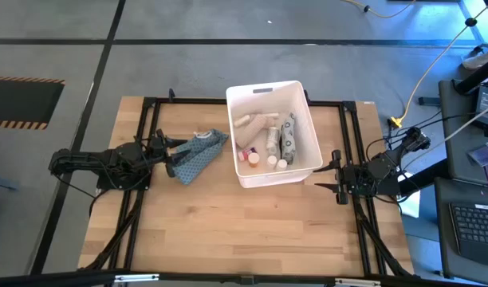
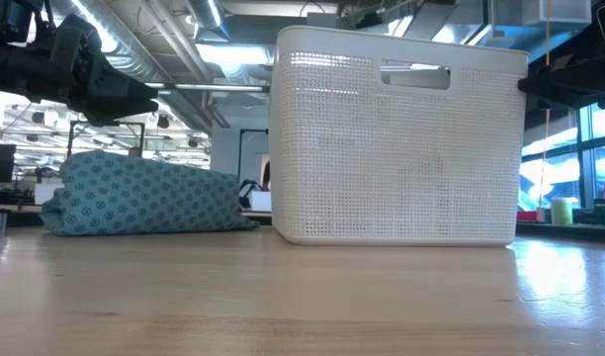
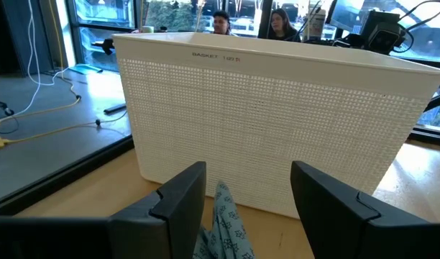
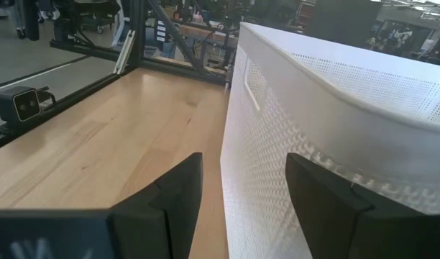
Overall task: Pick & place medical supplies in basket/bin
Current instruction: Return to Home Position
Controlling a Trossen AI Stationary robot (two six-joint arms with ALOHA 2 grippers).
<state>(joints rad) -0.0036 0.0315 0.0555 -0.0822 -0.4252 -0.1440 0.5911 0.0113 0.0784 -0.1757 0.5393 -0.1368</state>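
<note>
The white bin stands upright in the middle of the table, toward the far edge. From overhead I see supplies lying inside it: a beige bandage roll, a grey patterned soft pack along one wall, and a few small white bottles between them. Outside the bin, just beside its left wall, a teal patterned cloth bundle lies on the wood. My left gripper hangs over the bundle's outer end, fingers half open and holding nothing, with a fold of the cloth showing between them. My right gripper is likewise half open and empty, just beside the bin's opposite wall, and I cannot tell whether it touches. I judge the main risk to be on the left. If I pull that arm back low, a finger could catch the loose fold and drag the bundle across the table or off its edge. On the right, a sideways swing so near the wall could nudge the bin and shift what is inside. The table is pale jointed wood, framed by black rails, on a grey concrete floor. Cables and a keyboard sit off to the right. Beyond the table is an open workshop with ceiling ducts, large windows and two people in the background.
</note>
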